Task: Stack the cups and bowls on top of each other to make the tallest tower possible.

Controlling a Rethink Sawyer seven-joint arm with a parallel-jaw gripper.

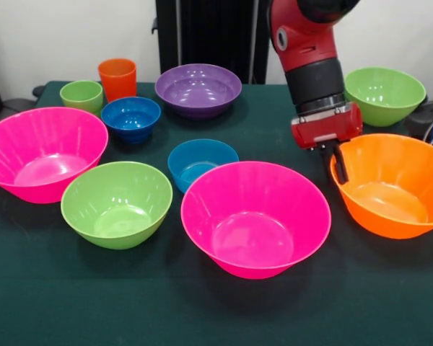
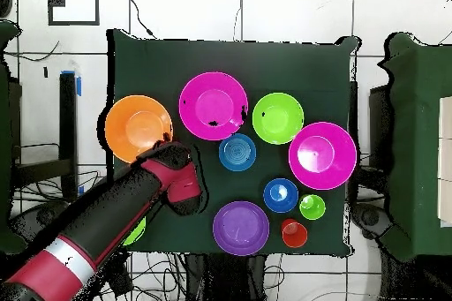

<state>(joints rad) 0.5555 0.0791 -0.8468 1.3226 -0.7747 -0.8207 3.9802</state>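
My end effector hangs at the near rim of the big orange bowl, one finger inside to pinch it; its opening I cannot tell.

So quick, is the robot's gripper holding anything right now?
Gripper: down at the rim of the orange bowl; whether it is open, shut or gripping the rim cannot be told.
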